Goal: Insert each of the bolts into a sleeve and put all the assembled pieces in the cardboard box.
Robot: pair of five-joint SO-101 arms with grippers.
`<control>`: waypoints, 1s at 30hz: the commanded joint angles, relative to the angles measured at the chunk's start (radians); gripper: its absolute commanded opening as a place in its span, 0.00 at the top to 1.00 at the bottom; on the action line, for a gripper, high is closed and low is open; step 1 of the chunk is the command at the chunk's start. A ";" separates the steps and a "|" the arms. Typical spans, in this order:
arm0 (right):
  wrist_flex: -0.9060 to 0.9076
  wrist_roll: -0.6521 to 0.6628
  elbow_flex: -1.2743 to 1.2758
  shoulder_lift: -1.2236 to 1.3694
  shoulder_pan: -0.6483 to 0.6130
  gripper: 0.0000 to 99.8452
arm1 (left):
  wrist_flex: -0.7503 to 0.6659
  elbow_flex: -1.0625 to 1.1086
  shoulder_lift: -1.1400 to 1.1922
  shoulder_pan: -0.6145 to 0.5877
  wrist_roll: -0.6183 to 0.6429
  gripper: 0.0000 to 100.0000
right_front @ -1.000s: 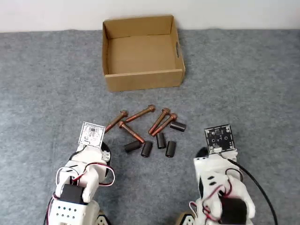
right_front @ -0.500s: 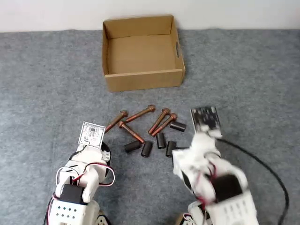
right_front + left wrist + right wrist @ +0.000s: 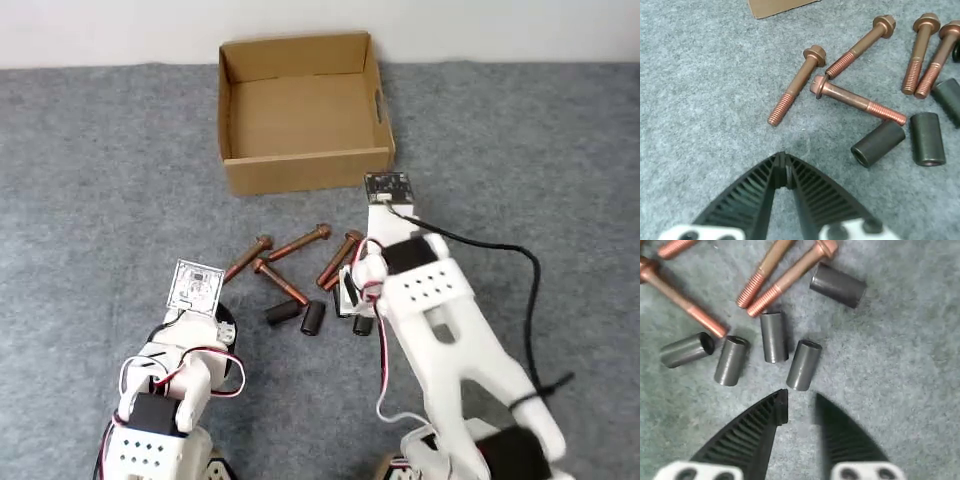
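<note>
**Bolts and sleeves loose mid-table, right fingers parted at a sleeve**

Near the table's front-left corner the left arm sits folded low. The left gripper hangs over bare grey surface just short of the pile. Its fingers are pressed together at the tips and hold nothing.

The pile lies about midway between the front and back edges, and every piece is separate. At its left end one slanted bolt has its head toward the back edge. A second bolt lies just right of it, angled the same way. A third bolt crosses in front of them, and in the left wrist view its head sits just beside the second bolt's thread. Two more bolts lie side by side at the right end, nearly parallel.

Five dark sleeves lie on their sides. Four form a loose row on the front-edge side of the bolts. They run from the leftmost sleeve through its neighbour and the middle sleeve to the nearest sleeve. The fifth sleeve lies apart beside the heads of the paired bolts.

The cardboard box stands open-topped by the middle of the back edge, near the pile.

The right arm lies stretched from the front edge over the pile's right end. The right gripper is low over the table, its fingers slightly spread and gripping nothing. Their tips are just beside the end of the nearest sleeve; whether they touch it cannot be told.
</note>
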 commanded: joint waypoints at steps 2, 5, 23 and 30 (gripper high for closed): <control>-0.027 -0.012 -0.049 0.053 -0.010 0.73 | 0.003 -0.005 -0.009 -0.005 -0.008 1.00; -0.059 -0.012 -0.048 0.096 -0.010 0.73 | 0.003 -0.005 -0.009 -0.005 -0.008 1.00; -0.226 -0.044 -0.049 0.323 -0.073 0.83 | 0.003 -0.005 -0.009 -0.005 -0.008 1.00; -0.314 -0.041 -0.051 0.412 -0.005 0.98 | 0.003 -0.005 -0.009 -0.005 -0.008 1.00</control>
